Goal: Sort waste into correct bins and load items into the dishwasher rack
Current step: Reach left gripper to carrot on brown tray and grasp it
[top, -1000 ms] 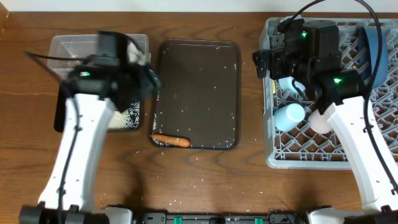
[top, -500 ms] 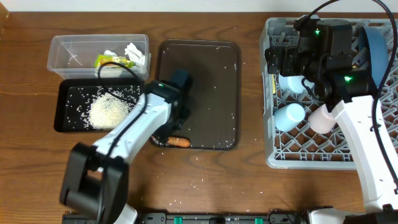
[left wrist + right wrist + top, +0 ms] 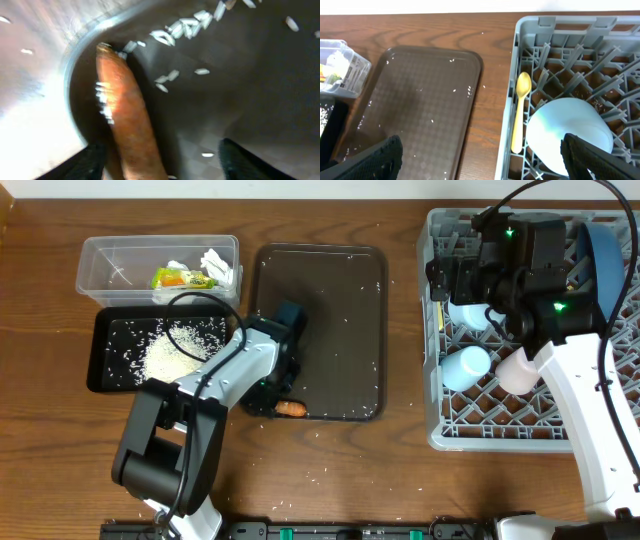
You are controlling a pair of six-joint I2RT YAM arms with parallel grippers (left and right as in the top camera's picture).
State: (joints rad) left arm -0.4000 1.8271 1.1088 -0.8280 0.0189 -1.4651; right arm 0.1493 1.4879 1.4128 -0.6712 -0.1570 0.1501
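Now, waste sorting: left claw (image 3: 165,161) straddles the carrot (image 3: 125,115) in the brown tray's (image 3: 383,330) near-left corner, jaws apart, gripping nothing. Next it must pinch, lift, and probably carry the carrot to the black bin (image 3: 110,375) with the rice (image 3: 165,360). Right claw (image 3: 485,160) hangs wide over the rack (image 3: 570,24).

The orange stick (image 3: 127,125), blurred, runs off the left wrist view's lower edge.

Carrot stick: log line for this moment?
left claw: open astride carrot stick | carrot stick: in brown tray corner | right claw: open by rack
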